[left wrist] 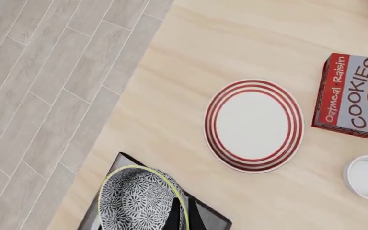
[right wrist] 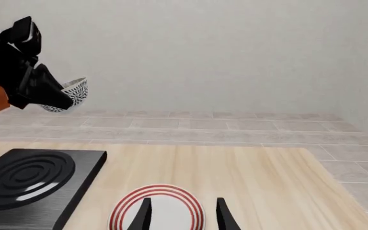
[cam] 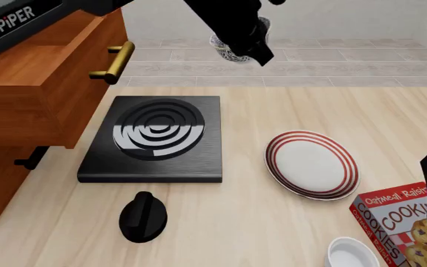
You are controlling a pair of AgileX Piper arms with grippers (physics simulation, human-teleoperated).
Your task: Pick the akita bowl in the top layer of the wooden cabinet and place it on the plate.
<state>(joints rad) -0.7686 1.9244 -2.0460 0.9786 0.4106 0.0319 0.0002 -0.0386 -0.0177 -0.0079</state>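
Left hand held the akita bowl by its rim, aloft; right hand stood open. Ceramic judged rigid, slippery, breakable.

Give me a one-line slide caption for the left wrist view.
Left gripper holds the akita bowl aloft over the stove's corner, short of the red-ringed plate.

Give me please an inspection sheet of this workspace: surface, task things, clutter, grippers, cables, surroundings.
Surface: light wooden table.
Job's things: akita bowl held in the air; plate bare; wooden cabinet with top drawer pulled out.
Clutter: stove burner, black knob, cookie box, white bowl.
Grippers: left gripper shut on the bowl; right gripper open, short of the plate.
Cables: nothing seen.
Surroundings: tiled floor, pale wall.
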